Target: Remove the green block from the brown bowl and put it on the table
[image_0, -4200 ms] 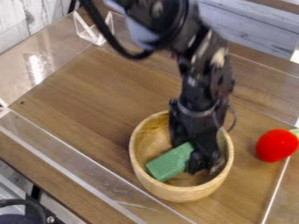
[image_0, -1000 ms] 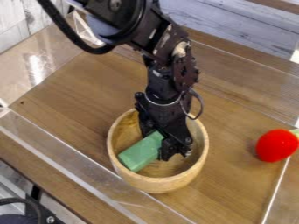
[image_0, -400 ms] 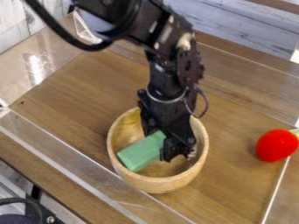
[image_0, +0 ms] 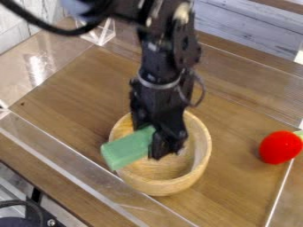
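Note:
The green block hangs tilted over the left rim of the brown bowl, its left end sticking out past the rim. My gripper comes down from above with its dark fingers shut on the block's right end. The arm hides the bowl's far rim and much of its inside. The bowl rests on the wood-grain table, near the front edge.
A red round fruit-like object lies on the table to the right of the bowl. Clear acrylic walls run along the left and front edges of the table.
The gripper has risen and shifted left with the green block, which now sits higher and pokes out over the bowl's left rim. The bowl has not moved in the last second.

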`<state>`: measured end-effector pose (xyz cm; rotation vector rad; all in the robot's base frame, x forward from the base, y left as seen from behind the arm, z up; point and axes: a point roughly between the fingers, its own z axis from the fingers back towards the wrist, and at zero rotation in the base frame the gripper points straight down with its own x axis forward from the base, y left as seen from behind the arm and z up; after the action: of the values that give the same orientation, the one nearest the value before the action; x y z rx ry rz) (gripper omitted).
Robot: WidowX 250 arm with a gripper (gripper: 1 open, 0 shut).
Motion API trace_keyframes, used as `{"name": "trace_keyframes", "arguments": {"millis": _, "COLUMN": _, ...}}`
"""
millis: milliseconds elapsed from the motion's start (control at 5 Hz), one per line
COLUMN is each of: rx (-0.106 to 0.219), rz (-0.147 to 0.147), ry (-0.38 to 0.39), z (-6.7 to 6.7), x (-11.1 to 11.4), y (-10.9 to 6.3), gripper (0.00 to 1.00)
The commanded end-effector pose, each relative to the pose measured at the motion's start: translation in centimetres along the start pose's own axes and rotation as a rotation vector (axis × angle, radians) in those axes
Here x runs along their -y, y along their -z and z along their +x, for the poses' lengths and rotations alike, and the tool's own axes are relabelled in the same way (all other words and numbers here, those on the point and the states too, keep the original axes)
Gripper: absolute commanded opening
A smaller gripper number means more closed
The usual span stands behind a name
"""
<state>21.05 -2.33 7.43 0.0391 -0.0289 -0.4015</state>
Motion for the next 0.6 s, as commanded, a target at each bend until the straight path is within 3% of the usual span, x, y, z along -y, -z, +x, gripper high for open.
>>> {"name": "trace_keyframes", "arguments": {"millis": 0, "rx": 0.063, "rz": 0.019, "ry": -0.074, "z": 1.5, "x": -1.4, "y": -2.6, "gripper": 0.0}}
{"name": "trace_keyframes", "arguments": {"millis": 400, "rx": 0.096, "rz": 0.028, "ry": -0.23, "z": 0.5, "x": -5.0, "y": -4.5, "gripper": 0.0}}
